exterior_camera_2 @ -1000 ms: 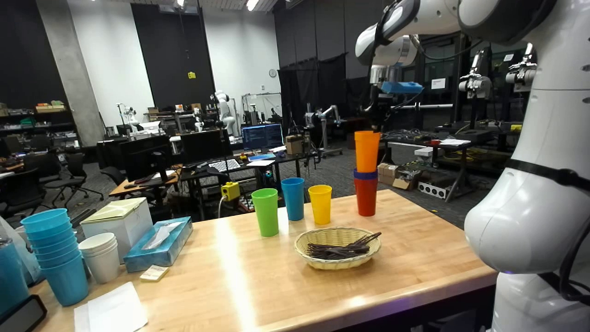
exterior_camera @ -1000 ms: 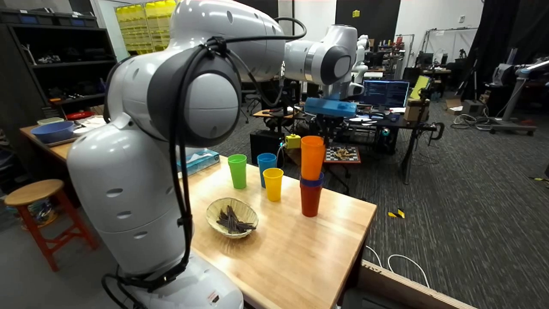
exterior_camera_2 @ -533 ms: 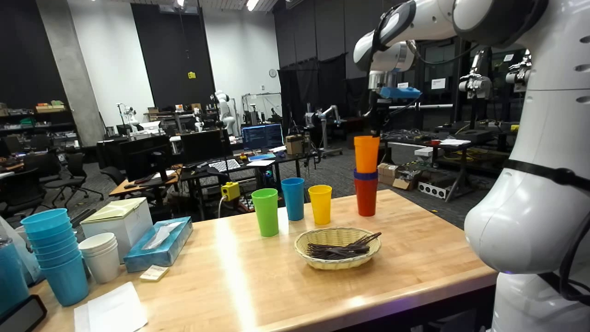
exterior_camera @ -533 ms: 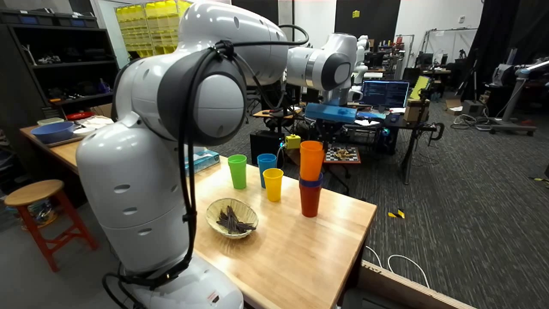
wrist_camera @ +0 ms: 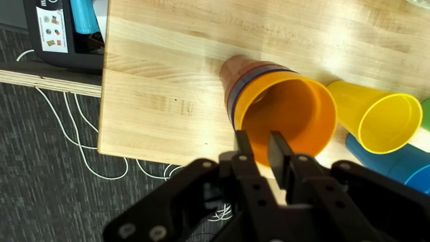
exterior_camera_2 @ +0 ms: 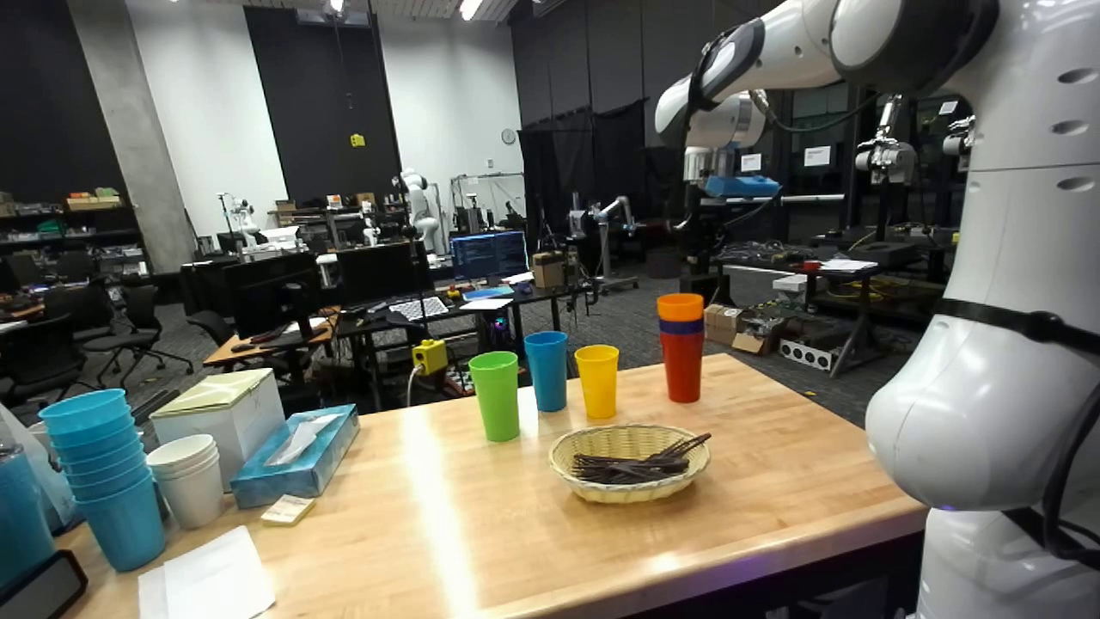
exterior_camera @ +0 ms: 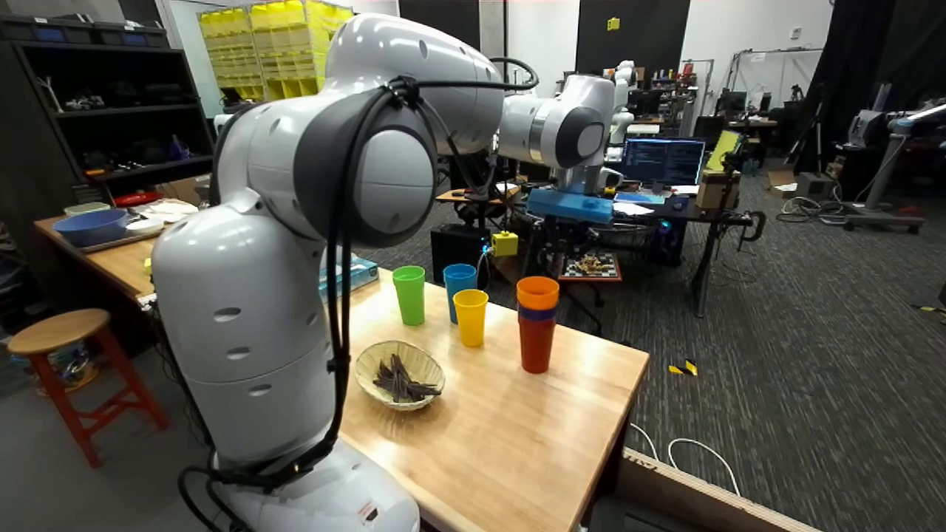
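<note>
Overhanging orange cup (wrist_camera: 285,104); label (wrist_camera: 52,30) seems illegible.

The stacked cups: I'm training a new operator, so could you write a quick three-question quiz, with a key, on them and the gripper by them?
1. Fill in: in the stack, the orange cup sits in the dark blue cup, which sits in the ____.

2. True or false: in the wrist view, the jaws of the gripper are parted.

3. Which cup standing by itself is nearest the stack?

Key:
1. red cup
2. True; a gap shows between them.
3. The yellow cup
</note>
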Controlling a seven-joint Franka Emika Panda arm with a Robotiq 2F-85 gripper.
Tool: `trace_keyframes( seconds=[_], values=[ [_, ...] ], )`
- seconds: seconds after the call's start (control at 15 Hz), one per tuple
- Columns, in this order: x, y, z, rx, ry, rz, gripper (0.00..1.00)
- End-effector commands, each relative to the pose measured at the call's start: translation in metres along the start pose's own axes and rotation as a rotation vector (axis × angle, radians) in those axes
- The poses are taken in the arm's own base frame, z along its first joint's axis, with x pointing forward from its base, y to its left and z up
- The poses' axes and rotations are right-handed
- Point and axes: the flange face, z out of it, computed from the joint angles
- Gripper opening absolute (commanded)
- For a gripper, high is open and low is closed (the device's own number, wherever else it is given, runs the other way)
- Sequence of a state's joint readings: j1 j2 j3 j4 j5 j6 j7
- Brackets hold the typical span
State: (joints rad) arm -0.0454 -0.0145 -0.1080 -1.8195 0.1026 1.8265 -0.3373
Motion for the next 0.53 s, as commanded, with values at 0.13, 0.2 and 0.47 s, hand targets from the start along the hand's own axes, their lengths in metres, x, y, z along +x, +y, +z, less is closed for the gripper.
trace_keyframes(
  seconds=[0.13, 0.2, 0.47],
  values=[
    [0.004, -0.007, 0.005, 0.001, -0.016, -0.023, 0.66],
    [0.004, -0.011, 0.007, 0.004, -0.020, -0.024, 0.73],
    [0.008, -0.035, 0.015, -0.010, -0.034, -0.071, 0.98]
  ],
)
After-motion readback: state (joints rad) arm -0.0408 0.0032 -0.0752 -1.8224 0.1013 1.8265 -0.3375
